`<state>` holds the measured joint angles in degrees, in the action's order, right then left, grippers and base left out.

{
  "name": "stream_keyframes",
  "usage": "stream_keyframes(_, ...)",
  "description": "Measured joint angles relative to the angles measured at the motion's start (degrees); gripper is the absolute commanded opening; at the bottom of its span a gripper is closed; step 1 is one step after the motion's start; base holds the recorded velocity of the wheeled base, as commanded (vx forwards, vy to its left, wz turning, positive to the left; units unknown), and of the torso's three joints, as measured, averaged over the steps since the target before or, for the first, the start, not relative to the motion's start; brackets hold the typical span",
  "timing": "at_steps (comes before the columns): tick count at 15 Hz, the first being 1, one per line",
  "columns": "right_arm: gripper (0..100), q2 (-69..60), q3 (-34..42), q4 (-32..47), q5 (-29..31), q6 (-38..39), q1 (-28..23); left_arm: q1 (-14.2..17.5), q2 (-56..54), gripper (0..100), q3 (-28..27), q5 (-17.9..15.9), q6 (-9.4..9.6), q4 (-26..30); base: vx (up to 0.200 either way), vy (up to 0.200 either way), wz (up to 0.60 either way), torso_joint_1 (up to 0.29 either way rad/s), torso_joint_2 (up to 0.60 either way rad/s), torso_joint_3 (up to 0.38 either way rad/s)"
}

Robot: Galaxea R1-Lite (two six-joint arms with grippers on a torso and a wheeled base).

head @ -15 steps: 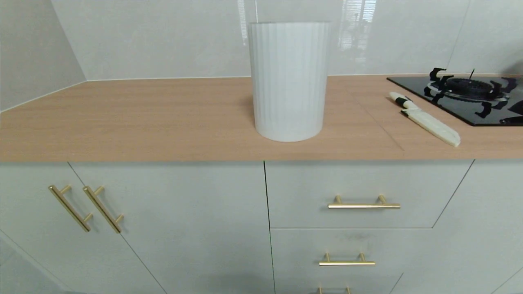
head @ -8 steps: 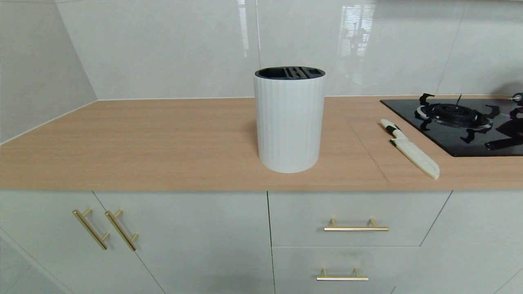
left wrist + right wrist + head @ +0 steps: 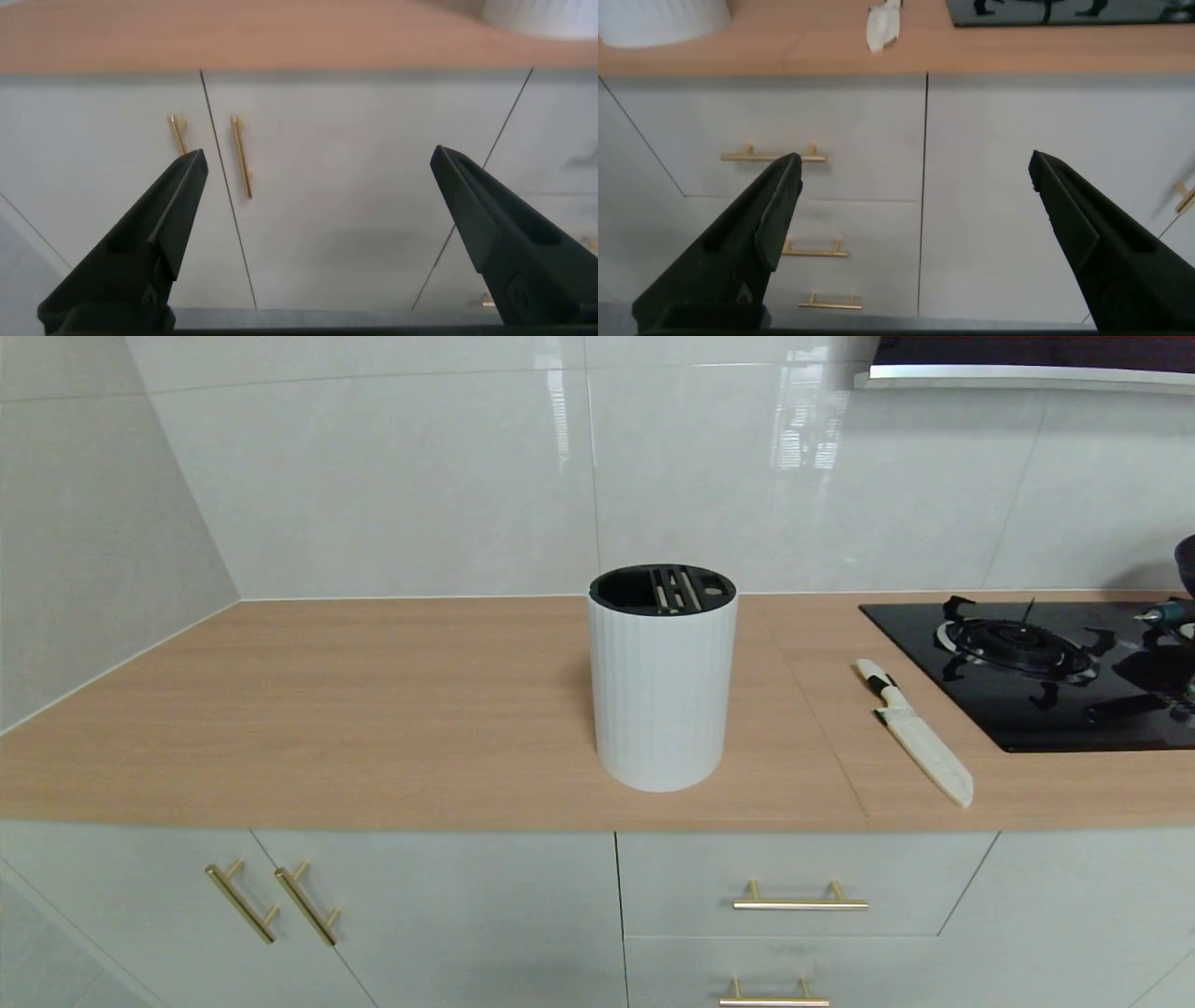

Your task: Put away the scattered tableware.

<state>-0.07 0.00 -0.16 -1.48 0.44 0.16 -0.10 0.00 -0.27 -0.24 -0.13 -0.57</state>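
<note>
one knife (image 3: 913,733) loose on the counter (image 3: 373,709), flat, right of the block (image 3: 661,700) and well apart from it. pale blade, white handle with a black band. handle end points to the back wall (image 3: 373,476). tip points to the counter's front edge and sits further right of the block than the handle does. tip is near that edge, on the counter.

block: white ribbed cylinder, upright, black insert on top with several slots and a round hole. stands close to the front edge, roughly mid-counter.

hob (image 3: 990,719): black glass, right of the block, past the knife. knife lies just beside the hob's near-left corner, not touching. burner (image 3: 1013,639) with a black grate sits on it. dark items on the hob's far side from the block are cut off, can't tell what they are. hood (image 3: 1018,373) edge shows above the hob.

under the counter: drawers (image 3: 896,877) below and right of the block, with gold bar pulls. doors (image 3: 439,915) below and left of the block, with two gold handles (image 3: 306,905) side by side.

left gripper (image 3: 322,247): fingers (image 3: 140,252) spread wide, not clamped on anything, door fronts show between them. it sits below counter level, in front of the doors left of the block.

right gripper (image 3: 920,247): fingers (image 3: 738,243) spread wide too, gripping nothing. below counter level, in front of the drawers right of the block. block base and knife tip are up on the counter beyond it.
</note>
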Motion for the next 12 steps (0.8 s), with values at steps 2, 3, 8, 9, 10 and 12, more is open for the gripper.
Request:
stream_keyframes(2, 100, 0.0, 0.0, 0.0, 0.0, 0.0, 0.0, 0.0, 0.0, 100, 0.0, 0.0, -0.02, 0.0, 0.000, 0.000, 0.00, 0.217, -0.51, -0.308)
stream_keyframes(3, 100, 0.0, 0.0, 0.0, 0.0, 0.0, 0.0, 0.0, 0.0, 100, 0.0, 0.0, -0.02, 0.0, 0.000, 0.000, 0.00, 0.217, -0.52, -0.305)
stream_keyframes(8, 100, 0.0, 0.0, 0.0, 0.0, 0.0, 0.0, 0.0, 0.0, 100, 0.0, 0.0, -0.02, 0.0, 0.000, 0.000, 0.00, 0.232, -0.55, -0.314)
stream_keyframes(9, 100, 0.0, 0.0, 0.0, 0.0, 0.0, 0.0, 0.0, 0.0, 100, 0.0, 0.0, -0.02, 0.0, 0.000, 0.000, 0.00, 0.251, -0.58, -0.325)
stream_keyframes(10, 100, 0.0, 0.0, 0.0, 0.1, 0.0, 0.0, 0.0, 0.0, 100, 0.0, 0.0, -0.02, 0.0, 0.000, 0.000, 0.00, 0.266, -0.59, -0.325)
stream_keyframes(12, 100, 0.0, 0.0, 0.0, 0.1, 0.0, 0.0, 0.0, 0.0, 100, 0.0, 0.0, -0.02, 0.0, 0.000, 0.000, 0.00, 0.273, -0.61, -0.332)
